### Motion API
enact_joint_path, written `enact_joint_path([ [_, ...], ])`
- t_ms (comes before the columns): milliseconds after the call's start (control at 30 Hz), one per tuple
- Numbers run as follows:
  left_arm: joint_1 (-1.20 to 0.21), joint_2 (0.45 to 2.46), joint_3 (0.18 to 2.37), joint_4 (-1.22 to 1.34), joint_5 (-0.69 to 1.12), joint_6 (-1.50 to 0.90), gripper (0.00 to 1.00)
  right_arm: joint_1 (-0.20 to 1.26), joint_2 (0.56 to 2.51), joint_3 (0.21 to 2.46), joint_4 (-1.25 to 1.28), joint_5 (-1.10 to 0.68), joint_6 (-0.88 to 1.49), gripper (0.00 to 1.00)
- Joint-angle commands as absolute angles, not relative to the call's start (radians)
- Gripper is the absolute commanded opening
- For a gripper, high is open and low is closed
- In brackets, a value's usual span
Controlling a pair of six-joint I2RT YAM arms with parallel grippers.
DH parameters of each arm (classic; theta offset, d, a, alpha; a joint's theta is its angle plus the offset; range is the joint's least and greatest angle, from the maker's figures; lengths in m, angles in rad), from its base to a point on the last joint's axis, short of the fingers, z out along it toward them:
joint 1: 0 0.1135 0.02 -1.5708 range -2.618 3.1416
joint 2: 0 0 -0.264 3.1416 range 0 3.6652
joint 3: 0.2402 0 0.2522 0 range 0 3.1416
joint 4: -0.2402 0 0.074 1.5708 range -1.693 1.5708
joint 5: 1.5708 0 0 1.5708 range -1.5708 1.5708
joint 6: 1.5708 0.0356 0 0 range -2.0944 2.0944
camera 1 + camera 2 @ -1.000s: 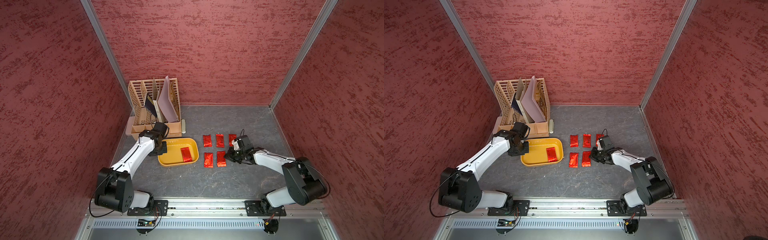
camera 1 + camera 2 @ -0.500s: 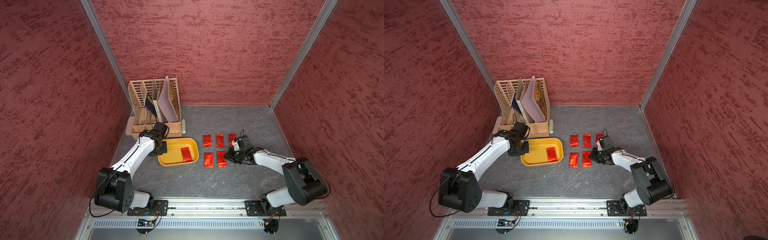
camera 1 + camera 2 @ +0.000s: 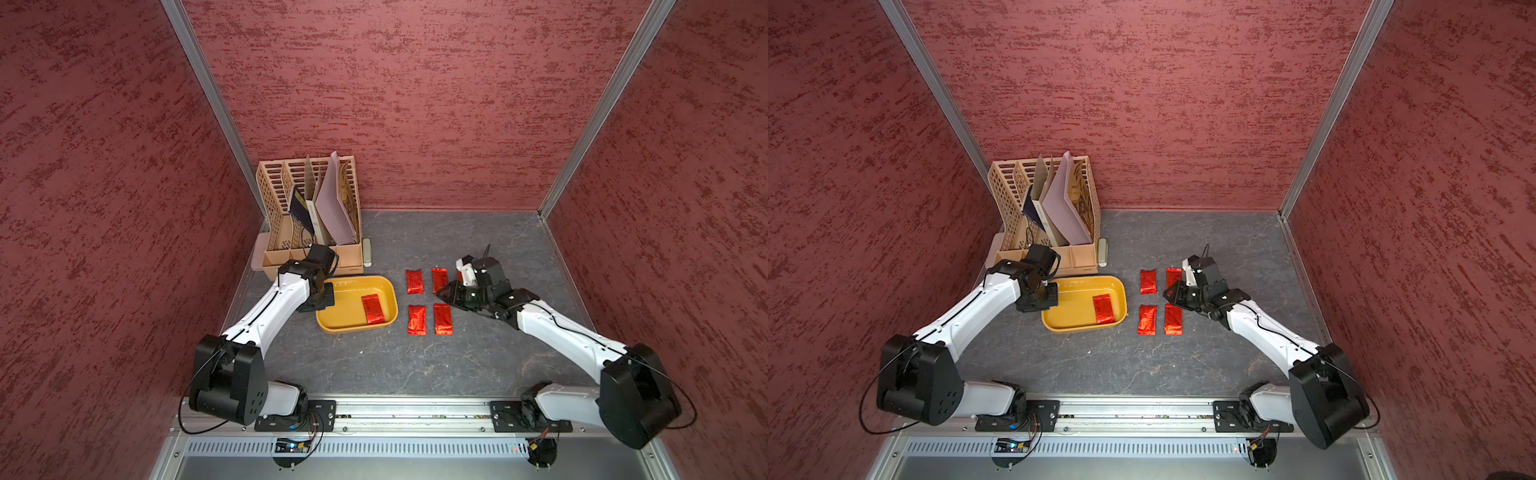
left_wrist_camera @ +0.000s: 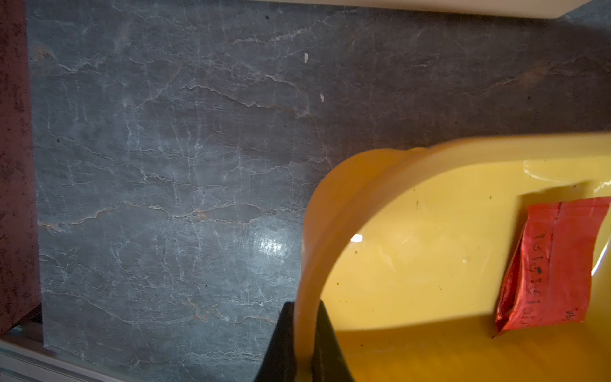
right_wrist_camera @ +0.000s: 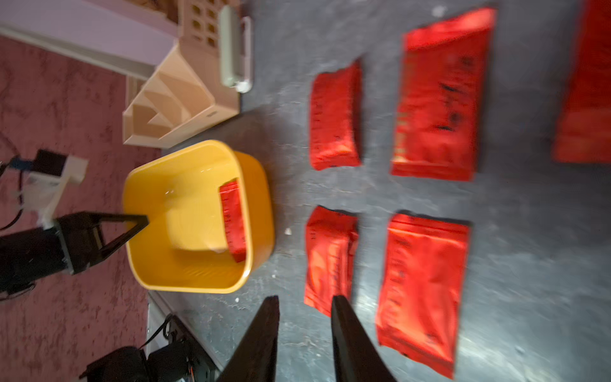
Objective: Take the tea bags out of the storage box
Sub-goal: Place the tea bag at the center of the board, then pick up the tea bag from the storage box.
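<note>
The mustard-yellow storage box [image 3: 345, 309] [image 3: 1073, 311] sits left of centre, with one red foil tea bag [image 3: 372, 308] [image 3: 1104, 308] lying inside by its right wall. My left gripper [image 4: 305, 307] [image 3: 326, 297] is shut on the box's left wall [image 4: 330, 205]. Several more tea bags lie in rows on the slate to the right of the box [image 3: 414, 281] [image 3: 443, 318] [image 5: 334, 115] [image 5: 423, 291]. One tea bag [image 3: 460, 275] is mostly hidden behind my right wrist. My right gripper [image 5: 305, 299] [image 3: 442, 293] hovers low over these rows, open and holding nothing.
A beige slotted file rack [image 3: 311, 216] [image 3: 1046, 208] holding folders stands behind the box, against the back left corner. A small pale clip-like object [image 3: 366, 251] lies beside the rack. Red walls close in three sides, and a metal rail [image 3: 415, 411] runs along the front.
My right gripper's jaws have parted and its tip has edged slightly towards the box. The left arm, the box and the tea bags have stayed put.
</note>
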State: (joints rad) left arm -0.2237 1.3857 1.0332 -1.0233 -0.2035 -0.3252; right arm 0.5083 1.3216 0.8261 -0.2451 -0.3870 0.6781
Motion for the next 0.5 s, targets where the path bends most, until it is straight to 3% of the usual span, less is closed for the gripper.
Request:
enact_joint_path([
  [0, -0.23, 1.376, 1.032, -1.011, -0.21, -0.322, 0.0, 0.619, 1.439, 0.976, -0.273, -0.382, 0.642, 0.33],
  [300, -0.23, 1.381, 1.032, -1.011, -0.209, -0.321, 0.0, 0.862, 1.913, 1.476, -0.522, -0.227, 0.57, 0.33],
  [467, -0.232, 1.376, 1.031, -1.011, -0.209, -0.322, 0.0, 0.89, 2.039, 1.597, -0.599, -0.136, 0.563, 0.43],
])
